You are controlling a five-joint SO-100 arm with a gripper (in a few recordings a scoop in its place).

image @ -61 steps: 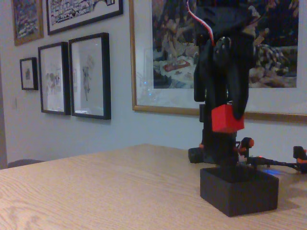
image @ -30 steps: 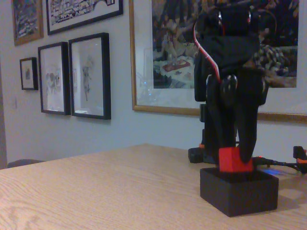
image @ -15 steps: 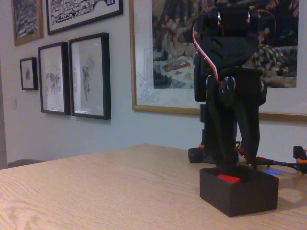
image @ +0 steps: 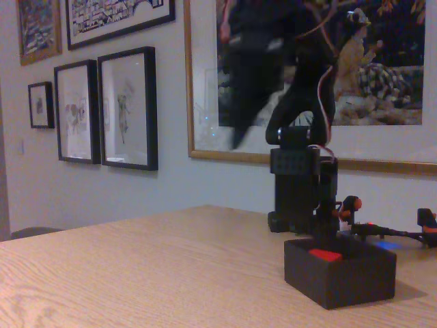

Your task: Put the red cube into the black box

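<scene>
The red cube (image: 324, 255) lies inside the black box (image: 339, 280) at the table's right; only its top shows above the box wall. My black arm has swung up and to the left of the box. Its gripper (image: 239, 130) is a motion-blurred dark shape high above the table, well clear of the box, and the blur hides how its jaws stand. Nothing red shows on it.
The arm's base (image: 298, 198) stands just behind the box. Orange-and-black robot parts and cables (image: 382, 232) lie at the back right. The wooden table (image: 150, 273) stretches bare to the left. Framed pictures (image: 126, 106) hang on the wall behind.
The gripper lowered the cube into the box and let it go. It has since lifted out and swung up and left, leaving the cube in the box.
</scene>
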